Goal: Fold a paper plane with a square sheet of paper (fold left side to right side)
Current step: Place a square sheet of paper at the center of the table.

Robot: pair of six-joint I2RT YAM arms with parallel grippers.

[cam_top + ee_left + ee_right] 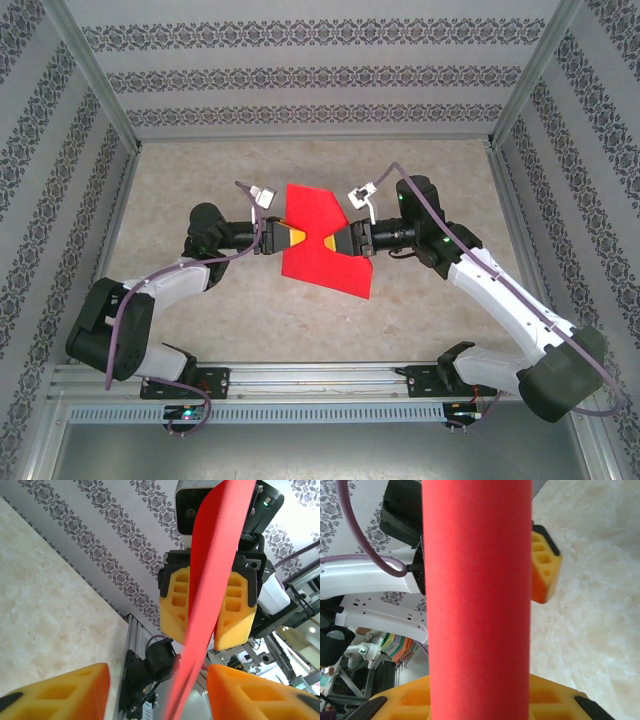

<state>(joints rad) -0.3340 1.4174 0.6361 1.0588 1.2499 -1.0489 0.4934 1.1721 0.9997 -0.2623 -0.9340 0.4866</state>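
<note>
Above the table (pixel 200 330), right gripper (pixel 343 241) is pinching the paper (pixel 315 205) while left gripper (pixel 300 238) is straddling it open, probably risking a crooked fold from sagging.

A beige marbled tabletop (pixel 250 320) fills the middle of the top view, enclosed at left, top and right by walls (pixel 320 80) papered in dark floral stripes. Aluminium frame posts (pixel 92 75) slant through the upper corners. A blurred stack of colourful items (pixel 395 646) sits at the lower left of the right wrist view.
</note>
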